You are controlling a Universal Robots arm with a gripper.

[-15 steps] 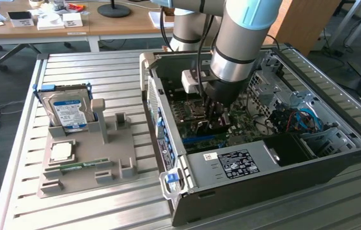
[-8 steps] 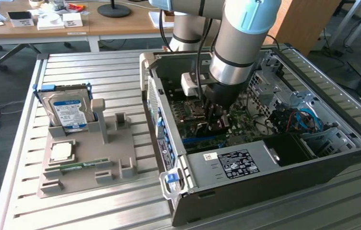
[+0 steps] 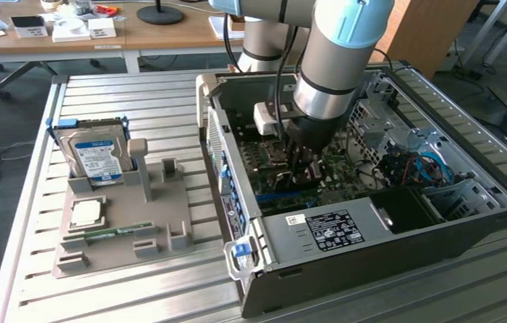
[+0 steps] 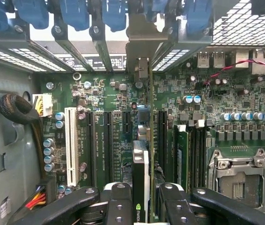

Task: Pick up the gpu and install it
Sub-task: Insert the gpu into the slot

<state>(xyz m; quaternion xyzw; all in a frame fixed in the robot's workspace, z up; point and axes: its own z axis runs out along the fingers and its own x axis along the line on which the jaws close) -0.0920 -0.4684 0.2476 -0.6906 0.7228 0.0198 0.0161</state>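
In the wrist view the hand [image 4: 141, 206] is clamped on the gpu [image 4: 142, 173], held edge-on at the lower centre of the frame over the motherboard [image 4: 104, 93], its silver bracket [image 4: 141, 42] reaching the rear slot openings at the top. In the exterior view the arm reaches into the open computer case [image 3: 468, 222] at frame centre, hiding the card there. On the slatted tabletop [image 3: 145, 289], a grey tray [image 3: 167, 222] at left holds a hard drive [image 3: 96, 158].
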